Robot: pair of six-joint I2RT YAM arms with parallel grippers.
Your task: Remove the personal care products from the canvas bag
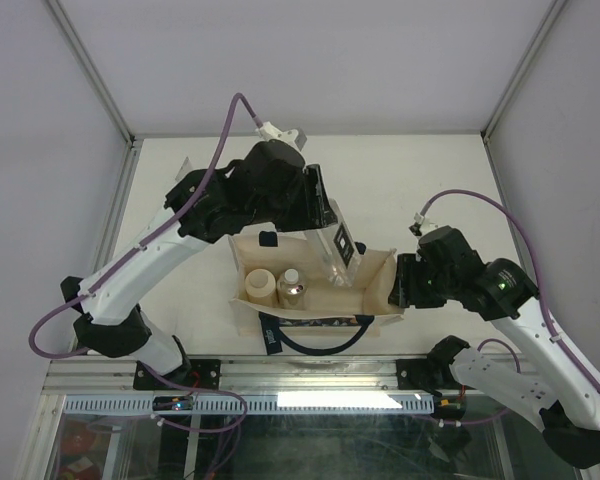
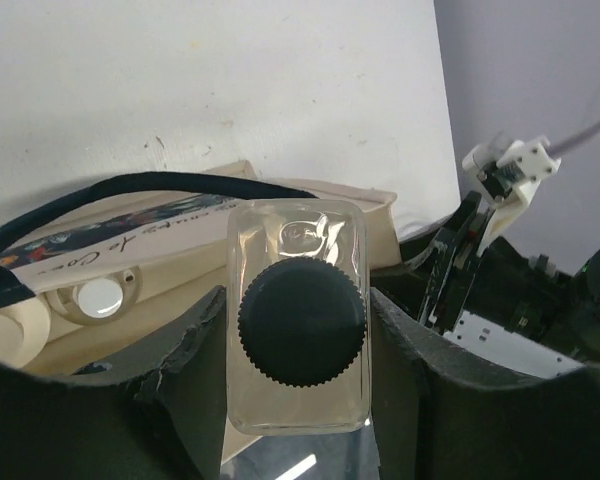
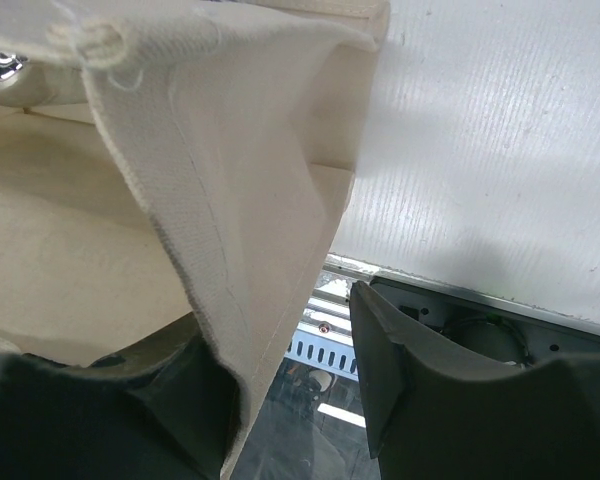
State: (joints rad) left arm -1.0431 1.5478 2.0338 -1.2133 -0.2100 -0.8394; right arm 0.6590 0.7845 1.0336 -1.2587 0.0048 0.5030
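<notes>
Two tools are engaged: the 3 o'clock wall of the soft beige canvas bag [image 1: 378, 272] is between the right tool's open fingers, while the clear dark-capped bottle [image 2: 298, 300] — rigid, probably slick — is clamped across its flat faces by the left tool [image 2: 296, 345] above the bag.

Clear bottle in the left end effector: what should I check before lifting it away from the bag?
1. Grip: left end effector closed on the clear bottle, fingers on both sides: ok.
2. dark cap seated on the bottle: ok.
3. right end effector pinching the canvas bag wall to steady it: no, fingers open around the wall.
4. Bottle bottom above the bag rim: cannot tell; the top view only shows it over the opening.
5. beige bottle and silvery bottle upright in the bag, apart from the held one: ok.
6. navy strap free of the bottle: cannot tell.
</notes>
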